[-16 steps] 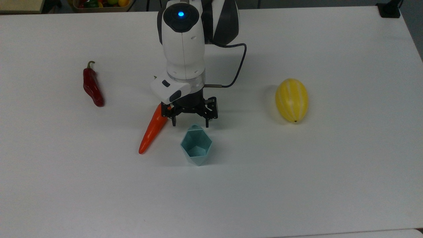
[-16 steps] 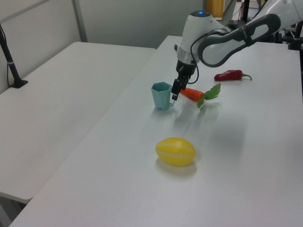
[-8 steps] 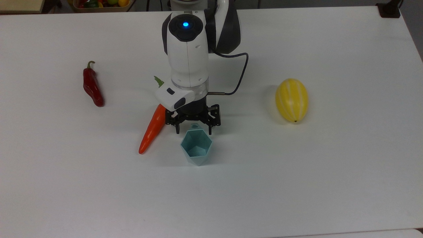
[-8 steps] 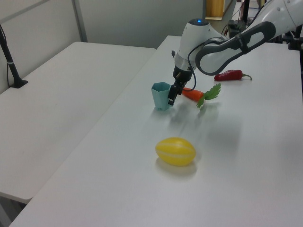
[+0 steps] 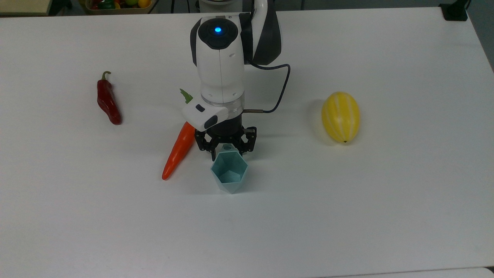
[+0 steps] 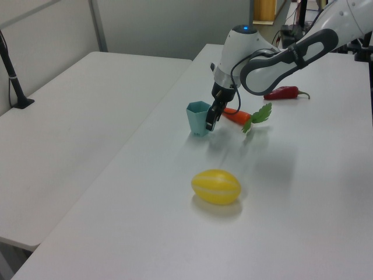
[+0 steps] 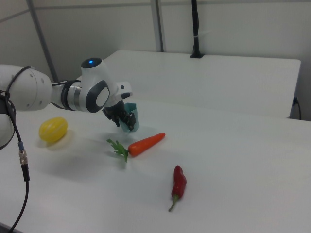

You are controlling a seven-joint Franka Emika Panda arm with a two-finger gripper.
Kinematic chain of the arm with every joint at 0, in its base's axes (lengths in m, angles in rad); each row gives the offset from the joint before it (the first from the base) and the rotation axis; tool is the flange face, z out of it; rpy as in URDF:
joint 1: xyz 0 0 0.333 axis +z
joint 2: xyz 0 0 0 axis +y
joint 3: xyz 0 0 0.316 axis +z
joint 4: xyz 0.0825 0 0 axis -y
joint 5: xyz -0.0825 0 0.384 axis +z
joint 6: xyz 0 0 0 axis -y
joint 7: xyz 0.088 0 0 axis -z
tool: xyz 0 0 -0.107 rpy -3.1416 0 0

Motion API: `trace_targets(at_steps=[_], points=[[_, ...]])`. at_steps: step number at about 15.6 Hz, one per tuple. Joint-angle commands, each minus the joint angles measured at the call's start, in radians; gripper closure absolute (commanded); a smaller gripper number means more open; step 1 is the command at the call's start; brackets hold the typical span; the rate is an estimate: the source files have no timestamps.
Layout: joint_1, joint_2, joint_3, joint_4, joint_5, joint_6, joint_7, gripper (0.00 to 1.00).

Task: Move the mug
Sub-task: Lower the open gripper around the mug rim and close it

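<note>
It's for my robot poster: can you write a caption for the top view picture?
Robot hand reaching the blue mug's handle, with a carrot, red chili and yellow melon nearby.

White table [image 5: 386, 200] as landmark. Orange carrot [image 5: 178, 150] lying flat near table centre, green leafy top [image 7: 119, 147] at one end, tip pointing toward top view's lower left. Dark red chili pepper [image 5: 107, 101] lying flat, well apart from carrot, toward top view's left, curled stem at far end. Yellow melon with pale stripes [image 5: 341, 116] lying on its side, well apart from carrot, toward top view's right. Second white table [image 6: 76, 116] beside first, along left view's left.
</note>
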Motion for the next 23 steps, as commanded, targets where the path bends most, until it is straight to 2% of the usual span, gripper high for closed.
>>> trace_targets(at_steps=[1,3,4,5,6,8,16,23], points=[[0.011,0.008,-0.009,0.011,-0.023,0.020,0.029,0.47],[0.011,0.010,-0.009,0.011,-0.024,0.021,0.029,0.58],[0.013,0.009,-0.009,0.009,-0.026,0.021,0.026,0.79],[0.013,0.008,-0.009,0.009,-0.030,0.021,0.023,0.89],[0.013,0.008,-0.009,0.009,-0.036,0.021,0.022,0.95],[0.013,0.008,-0.009,0.009,-0.039,0.021,0.020,1.00],[0.013,-0.001,-0.009,0.009,-0.038,0.020,0.022,1.00],[0.005,-0.105,-0.007,0.000,-0.023,-0.043,0.029,1.00]])
